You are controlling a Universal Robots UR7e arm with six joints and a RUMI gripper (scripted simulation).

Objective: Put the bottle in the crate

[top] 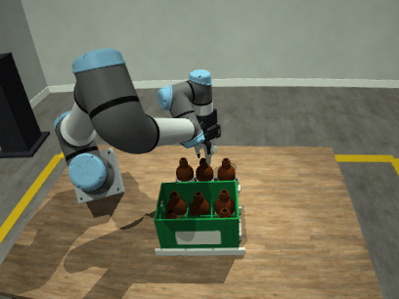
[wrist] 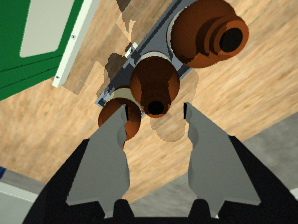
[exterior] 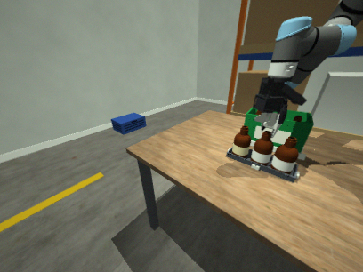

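Note:
The gripper (top: 206,155) (exterior: 270,129) (wrist: 155,107) is open and empty, pointing down over the tray, its fingertips close above the neck of the middle bottle (top: 204,172) (exterior: 262,147) (wrist: 155,80). That bottle stands on the dark tray (exterior: 278,174) (wrist: 154,39) between a cream-labelled bottle (top: 226,172) (exterior: 241,144) (wrist: 109,115) and a white-labelled bottle (top: 184,172) (exterior: 286,153) (wrist: 192,35). The green crate (top: 166,231) (exterior: 304,134) (wrist: 12,67) holds several brown bottles. In the top view, its near middle slot shows no bottle.
A white rail (top: 199,252) runs along the crate's near side in the top view. The tray stands close behind the crate there. The arm's base (top: 113,183) is at the left of the table. A blue crate (exterior: 128,124) lies on the floor beyond the table.

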